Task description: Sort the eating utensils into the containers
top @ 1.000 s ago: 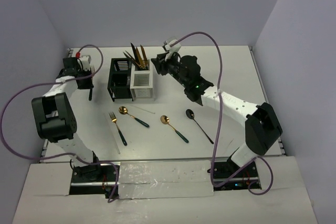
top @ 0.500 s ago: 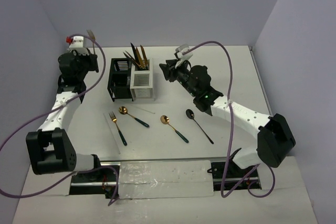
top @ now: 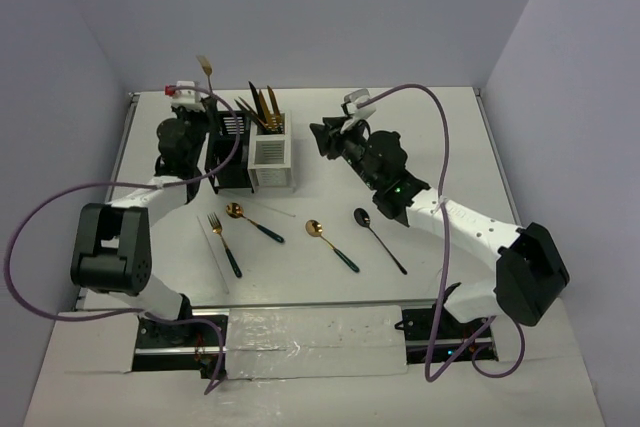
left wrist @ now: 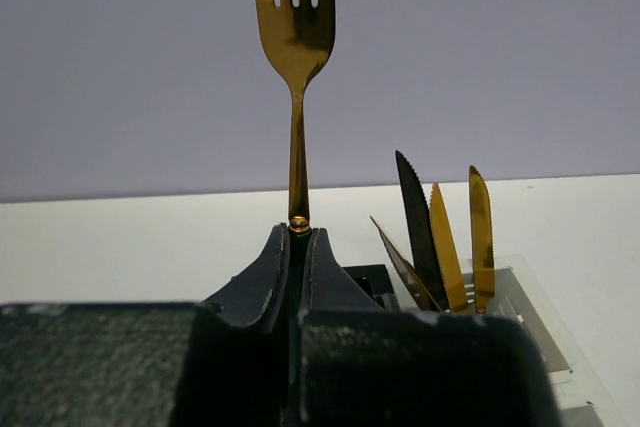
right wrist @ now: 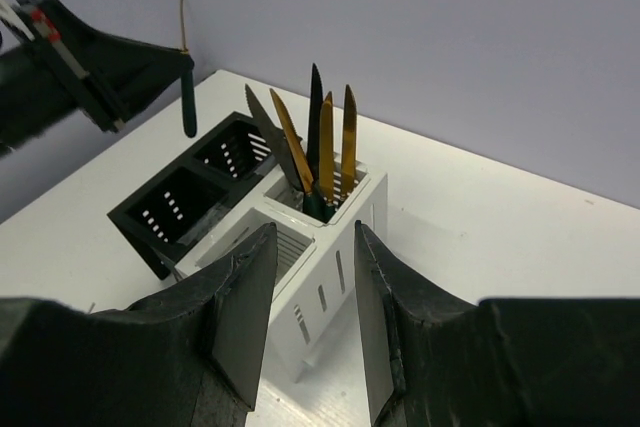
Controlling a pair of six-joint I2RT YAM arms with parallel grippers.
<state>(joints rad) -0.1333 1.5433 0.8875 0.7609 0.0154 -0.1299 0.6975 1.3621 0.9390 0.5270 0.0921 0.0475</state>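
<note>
Upper left of the overhead frame: left gripper (top: pixel 192 97) clenched on the gold-headed, dark-handled fork (top: pixel 205 67), held upright, tines up, handle hanging just above the black slotted caddy (top: pixel 228 152); right gripper (right wrist: pixel 310 277) released

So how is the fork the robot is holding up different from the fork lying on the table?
The held fork stands upright, tines up, pinched in the left gripper above the black caddy. The table fork lies flat on the table, touched by no gripper. The held fork's dark handle hangs below the fingers; the table fork shows its whole length. Both have gold heads and dark handles.
</note>
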